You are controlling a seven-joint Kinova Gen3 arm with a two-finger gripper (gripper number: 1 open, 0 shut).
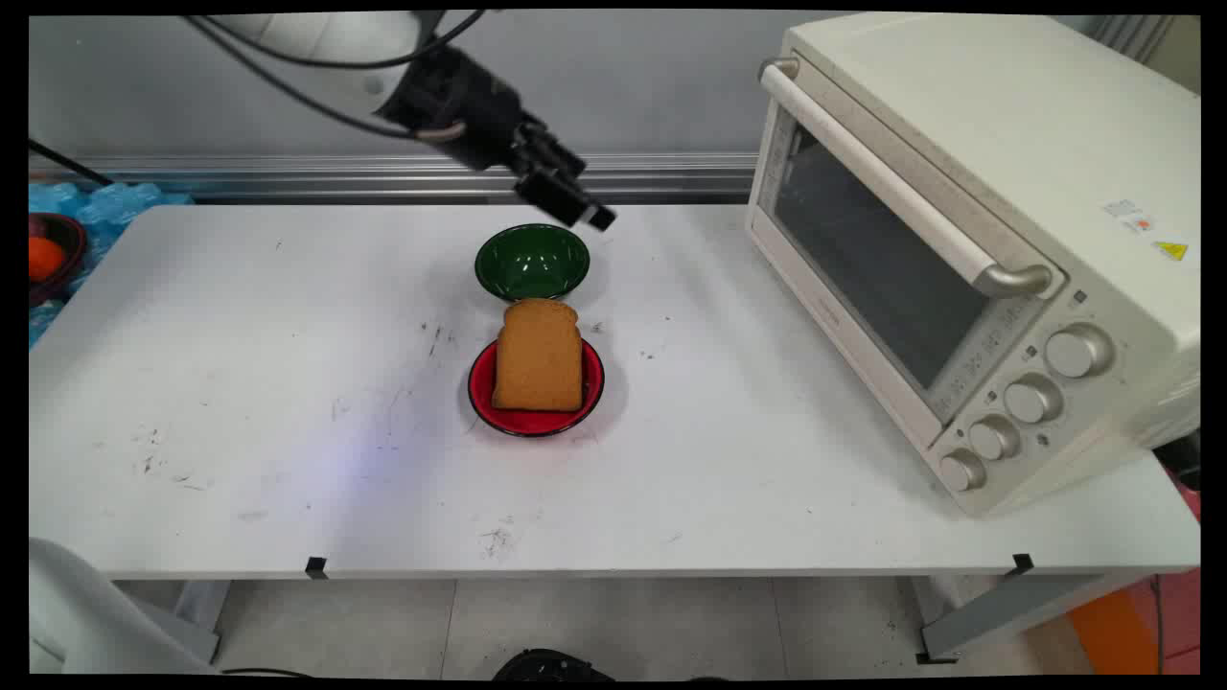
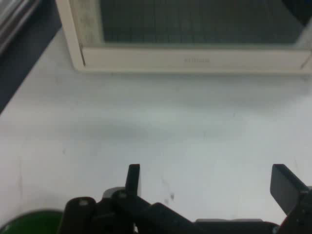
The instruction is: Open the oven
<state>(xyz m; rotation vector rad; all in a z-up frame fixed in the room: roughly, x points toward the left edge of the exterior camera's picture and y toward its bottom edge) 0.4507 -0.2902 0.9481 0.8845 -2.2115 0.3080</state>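
Nearest the camera sat the red plate (image 1: 498, 412), mid-table, with one slice of toast-brown bread (image 1: 538, 356) lying flat on it and overhanging its far rim. Just beyond it, almost touching the slice's far end, stood the green bowl (image 1: 533, 261), which looked empty from where I watched.

I had the gripper (image 1: 578, 205) up in the air over the bowl's far right edge, holding nothing; in the hand view its two fingers (image 2: 133, 178) stood wide apart with only bare table (image 2: 161, 126) between them, and the bowl's green rim (image 2: 34, 222) showed at the lower left corner. The hand was pointing right, toward the toaster oven (image 1: 968, 240), whose glass door (image 2: 195, 22) filled the top of that view and looked closed, its handle (image 1: 891, 182) running along the top edge.

If I were to approach anything from here, I judged I should keep the hand high enough to clear the bowl and keep the fingers spread until level with the target.

Left to right I counted: one plate, one bread slice, one bowl, one oven with four knobs (image 1: 1030, 400) down its right side.
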